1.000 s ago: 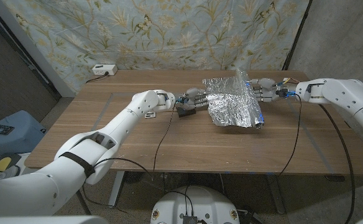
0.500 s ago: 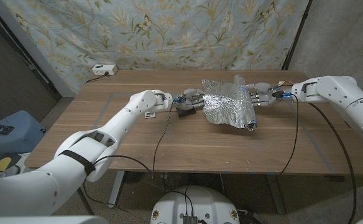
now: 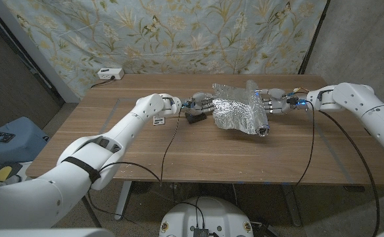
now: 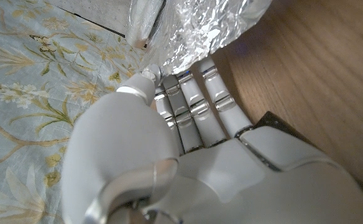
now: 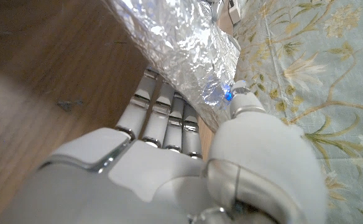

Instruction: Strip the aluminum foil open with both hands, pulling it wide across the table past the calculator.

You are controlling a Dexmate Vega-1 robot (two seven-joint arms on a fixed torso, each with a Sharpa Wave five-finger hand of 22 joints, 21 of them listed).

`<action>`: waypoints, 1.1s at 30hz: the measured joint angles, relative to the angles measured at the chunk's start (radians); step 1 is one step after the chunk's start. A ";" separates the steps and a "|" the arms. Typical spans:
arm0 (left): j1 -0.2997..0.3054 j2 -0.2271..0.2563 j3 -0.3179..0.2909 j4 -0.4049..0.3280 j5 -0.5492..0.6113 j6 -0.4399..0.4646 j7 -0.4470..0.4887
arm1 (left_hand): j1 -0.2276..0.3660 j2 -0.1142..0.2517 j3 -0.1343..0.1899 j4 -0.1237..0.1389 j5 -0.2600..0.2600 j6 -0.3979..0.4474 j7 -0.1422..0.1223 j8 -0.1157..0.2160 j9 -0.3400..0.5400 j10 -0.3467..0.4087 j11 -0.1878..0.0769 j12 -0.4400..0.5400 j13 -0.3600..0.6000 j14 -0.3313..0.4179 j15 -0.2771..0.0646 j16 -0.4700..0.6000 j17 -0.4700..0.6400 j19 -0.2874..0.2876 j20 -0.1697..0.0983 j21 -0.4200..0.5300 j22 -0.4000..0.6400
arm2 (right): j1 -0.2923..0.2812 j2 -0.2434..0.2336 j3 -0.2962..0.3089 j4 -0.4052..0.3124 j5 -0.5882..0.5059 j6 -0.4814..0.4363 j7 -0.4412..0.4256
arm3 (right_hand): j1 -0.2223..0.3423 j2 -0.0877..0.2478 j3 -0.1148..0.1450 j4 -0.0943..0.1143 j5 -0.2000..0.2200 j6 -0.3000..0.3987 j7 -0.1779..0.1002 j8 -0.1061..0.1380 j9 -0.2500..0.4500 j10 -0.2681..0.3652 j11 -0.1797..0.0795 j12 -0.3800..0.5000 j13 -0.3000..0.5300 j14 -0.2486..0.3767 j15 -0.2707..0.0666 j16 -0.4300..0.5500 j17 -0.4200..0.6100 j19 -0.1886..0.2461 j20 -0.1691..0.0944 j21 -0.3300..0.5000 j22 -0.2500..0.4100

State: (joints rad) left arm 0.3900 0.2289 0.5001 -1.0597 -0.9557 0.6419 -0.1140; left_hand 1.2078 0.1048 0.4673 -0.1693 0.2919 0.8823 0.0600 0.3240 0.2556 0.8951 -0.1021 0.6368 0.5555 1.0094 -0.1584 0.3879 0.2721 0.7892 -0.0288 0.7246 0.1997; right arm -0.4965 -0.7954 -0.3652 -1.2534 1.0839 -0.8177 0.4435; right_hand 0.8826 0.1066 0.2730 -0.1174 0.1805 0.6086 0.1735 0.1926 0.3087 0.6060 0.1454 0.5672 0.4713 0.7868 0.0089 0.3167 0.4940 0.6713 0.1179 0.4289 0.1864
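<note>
Right now your left hand (image 3: 200, 103) sits at the left edge of the aluminum foil (image 3: 239, 113), out past the middle of the wooden table (image 3: 113, 141), toward the far side. From the left wrist view, the fingers (image 4: 194, 102) lie together, reaching under the foil's crinkled edge (image 4: 200, 28), with the thumb coming over from the other side; it reads as a pinch on the foil edge.

Your right hand (image 3: 275, 101) is at the foil's opposite edge. Right wrist view: fingers (image 5: 163, 112) side by side beneath the sheet (image 5: 175, 37), thumb tip pressed down on top of it, so the foil is clamped there too. A small blue light shows at that thumb tip.

Foil itself: a rumpled silver sheet held between the two hands, sagging toward the near side, its roll lying along your right hand. Its near right corner ends in a rolled tube mouth (image 3: 264, 132) held up above the tabletop.

A dark, flat object (image 3: 195, 119), likely the calculator, lies on the table just below your left hand, beside the foil's left edge. Whether the foil touches it, you cannot tell from here.

Other notes: a small white tag (image 3: 158, 121) lies by your left forearm. A white power strip (image 3: 110, 73) sits at the table's far left corner, against the floral curtain (image 3: 179, 33).
</note>
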 measured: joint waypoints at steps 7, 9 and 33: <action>0.013 0.014 -0.007 -0.037 -0.003 0.013 0.018 | 0.002 -0.003 0.000 0.000 0.000 0.000 0.000 0.000 0.003 0.000 0.000 0.000 0.000 0.000 0.000 0.000 0.005 0.000 0.000 0.004 0.000 | -0.024 0.008 0.028 0.002 0.030 0.013 0.001 | -0.019 -0.019 -0.003 -0.003 0.000 0.000 0.000 0.000 -0.007 0.003 0.000 -0.013 -0.008 0.000 0.000 0.000 -0.007 0.000 0.000 -0.002 0.000; 0.018 0.019 -0.010 -0.050 -0.005 0.017 0.023 | 0.005 -0.005 0.000 0.000 0.000 0.000 0.000 0.000 0.003 0.000 0.000 0.000 0.000 0.000 0.000 0.000 0.005 0.000 0.000 0.004 0.000 | -0.029 0.010 0.033 0.003 0.039 0.018 0.003 | -0.026 -0.026 -0.010 -0.001 0.000 0.000 0.000 0.000 -0.011 0.003 0.000 -0.016 -0.012 0.000 0.000 0.000 -0.009 0.000 0.000 -0.004 0.000; 0.084 0.071 -0.035 -0.186 -0.061 0.051 0.122 | 0.005 -0.005 0.000 0.000 -0.002 0.006 -0.001 -0.006 0.003 0.000 0.000 -0.005 0.003 0.009 -0.002 0.000 0.009 -0.005 -0.005 0.023 0.000 | -0.076 0.026 0.085 0.023 0.124 0.004 0.020 | -0.068 -0.049 -0.034 0.013 0.012 -0.039 -0.007 -0.004 -0.040 -0.007 0.009 -0.061 -0.044 -0.010 0.010 -0.019 -0.027 0.004 0.004 -0.005 -0.005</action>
State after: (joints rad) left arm 0.4744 0.3004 0.4648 -1.2461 -1.0171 0.6933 0.0075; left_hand 1.2129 0.0996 0.4672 -0.1695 0.2901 0.8880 0.0588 0.3178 0.2584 0.8954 -0.1019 0.6320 0.5586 1.0186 -0.1608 0.3879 0.2814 0.7839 -0.0341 0.7474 0.1999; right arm -0.5729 -0.7696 -0.2806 -1.2308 1.2083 -0.8141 0.4634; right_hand 0.8150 0.0580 0.2386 -0.1048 0.1925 0.5693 0.1662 0.1885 0.2690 0.5989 0.1548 0.5061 0.4273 0.7772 0.0184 0.2979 0.4675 0.6755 0.1222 0.4238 0.1812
